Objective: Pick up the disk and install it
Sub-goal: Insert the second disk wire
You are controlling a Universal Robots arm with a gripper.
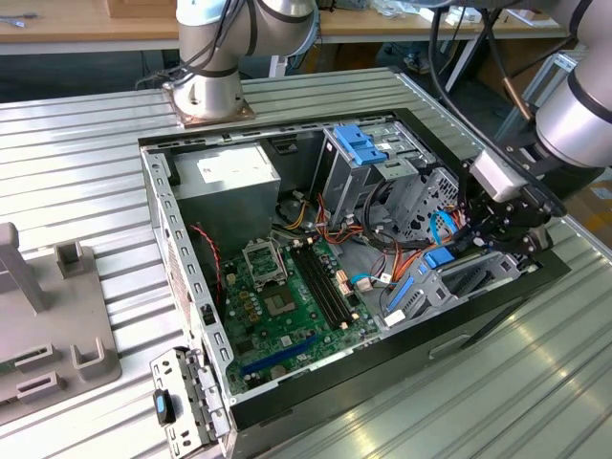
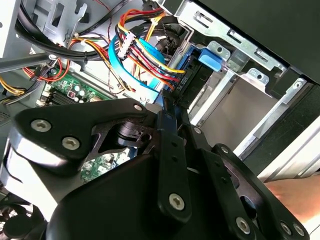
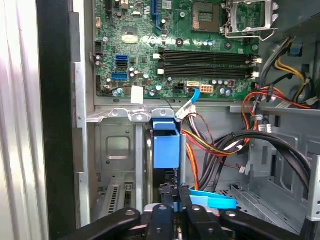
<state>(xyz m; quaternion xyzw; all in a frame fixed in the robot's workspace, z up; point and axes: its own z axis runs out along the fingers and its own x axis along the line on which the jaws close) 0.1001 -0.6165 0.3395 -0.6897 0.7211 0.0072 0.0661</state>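
The open computer case (image 1: pixel 182 249) lies on the ribbed tabletop (image 1: pixel 86 182), and the arm reaches down into the drive bay (image 1: pixel 469 282) at the exterior view's right. The pincer (image 3: pixel 175 197) is clenched on the disk (image 3: pixel 166 145), gripping the thin edge of its blue carrier frame between the two fingers (image 2: pixel 170 150). In both wrist views the disk stands on edge, partly lowered into the metal bay beside the bundle of coloured cables (image 3: pixel 210 145), just below the motherboard (image 3: pixel 175 45).

Judgement: the pick-up is done and the insertion is well advanced. Whether the carrier is fully seated or latched cannot be told. The disk is not yet released.
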